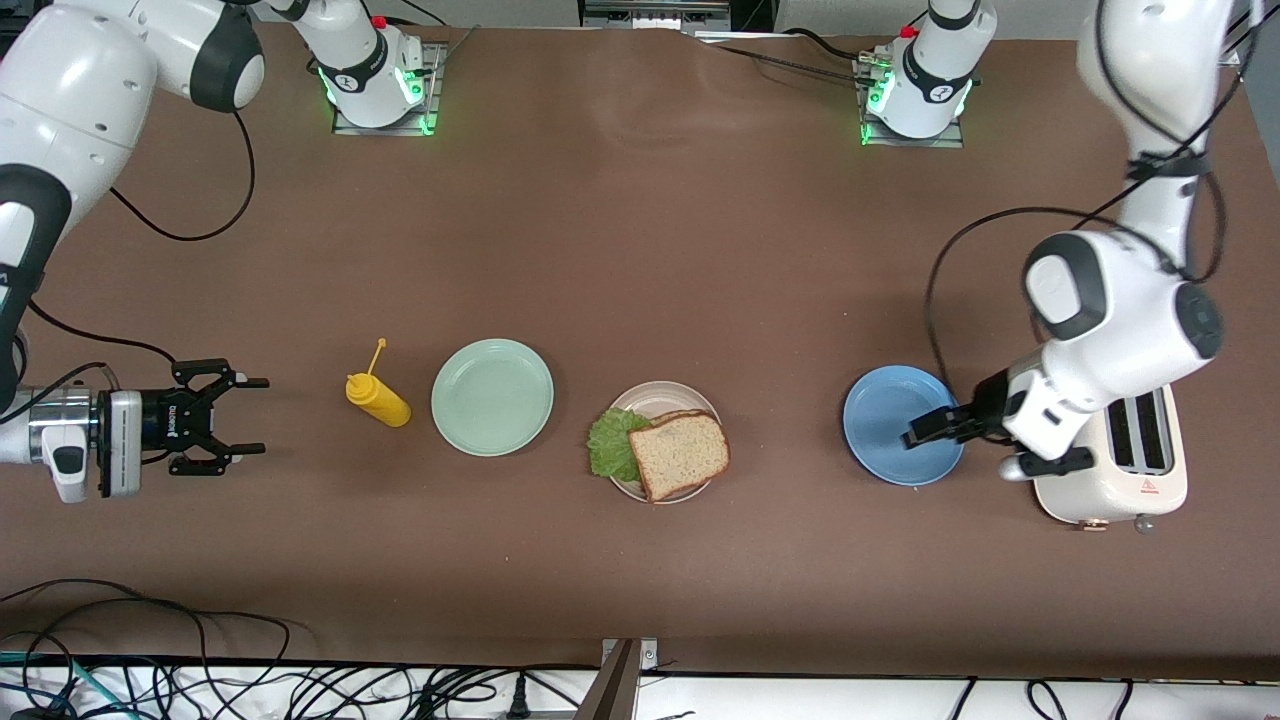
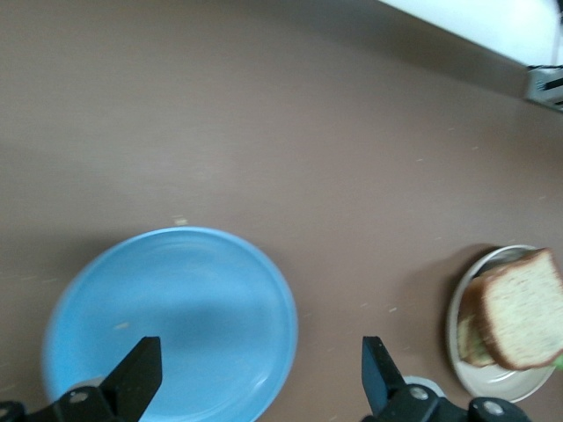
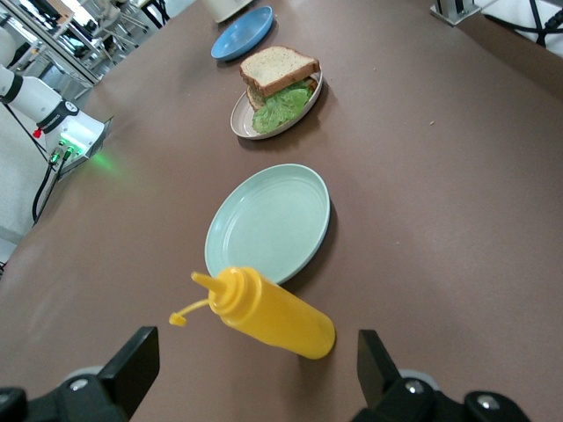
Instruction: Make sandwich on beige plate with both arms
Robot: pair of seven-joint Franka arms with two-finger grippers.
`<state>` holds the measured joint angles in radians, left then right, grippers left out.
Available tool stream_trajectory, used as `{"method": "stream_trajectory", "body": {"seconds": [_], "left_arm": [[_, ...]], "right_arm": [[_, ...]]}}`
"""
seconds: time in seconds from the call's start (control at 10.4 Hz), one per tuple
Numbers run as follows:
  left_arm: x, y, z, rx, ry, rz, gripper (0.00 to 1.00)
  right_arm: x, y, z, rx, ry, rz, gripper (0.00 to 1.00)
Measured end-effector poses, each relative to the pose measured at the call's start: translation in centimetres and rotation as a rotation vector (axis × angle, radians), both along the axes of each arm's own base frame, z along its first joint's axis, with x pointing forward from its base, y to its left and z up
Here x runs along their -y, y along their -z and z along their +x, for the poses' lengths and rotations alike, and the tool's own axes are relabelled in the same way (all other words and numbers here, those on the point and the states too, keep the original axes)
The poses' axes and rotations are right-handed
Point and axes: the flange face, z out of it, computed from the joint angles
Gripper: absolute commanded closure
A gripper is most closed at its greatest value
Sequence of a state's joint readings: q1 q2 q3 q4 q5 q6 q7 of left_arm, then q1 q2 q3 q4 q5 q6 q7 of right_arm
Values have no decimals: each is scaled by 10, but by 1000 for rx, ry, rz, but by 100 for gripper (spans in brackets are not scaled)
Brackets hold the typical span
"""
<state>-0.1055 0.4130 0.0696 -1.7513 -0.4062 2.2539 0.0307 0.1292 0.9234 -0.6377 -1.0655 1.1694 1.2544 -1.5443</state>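
I see the brown-bread sandwich [image 1: 672,452] with its ruffled green lettuce leaf [image 1: 613,443] sitting on the round pale beige plate [image 1: 664,399], midway along the surface and toward its camera-side edge. My left end effector [image 1: 925,428] hangs released, fingers spread, over the round blue plate [image 1: 885,420], the sandwich well apart from it toward the right arm's end. My right end effector [image 1: 248,416] waits released near its end's edge, with the yellow squeeze bottle [image 1: 378,398] and round mint-green plate [image 1: 491,397] between it and the sandwich. A white toaster [image 1: 1125,470] stands beside the blue plate.
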Motion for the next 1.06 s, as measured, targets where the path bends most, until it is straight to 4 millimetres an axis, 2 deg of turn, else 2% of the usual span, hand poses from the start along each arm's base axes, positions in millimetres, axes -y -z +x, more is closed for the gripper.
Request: {"method": "stream_trajectory", "body": {"seconds": [0.19,0.38,0.67,0.96,1.06], "left_arm": [[-45,-32,-13,-30,33,112,0],[-65,-62,-23,-30,51,182,0],[-68,-117,-47,-50,59,187,0],[-70,-166,-78,-88,94,237,0],[-69,-178,-87,-105,100,234,0]], "right_arm": [[-40,-37,1,-76,21,-100,0],[-74,-71,-2,-129,55,-205,0],[-110,-116,-9,-155,123,-377,0],[-134,-179,-31,-146,234,-701,0],[-144,-191,-38,-126,289,-785,0]]}}
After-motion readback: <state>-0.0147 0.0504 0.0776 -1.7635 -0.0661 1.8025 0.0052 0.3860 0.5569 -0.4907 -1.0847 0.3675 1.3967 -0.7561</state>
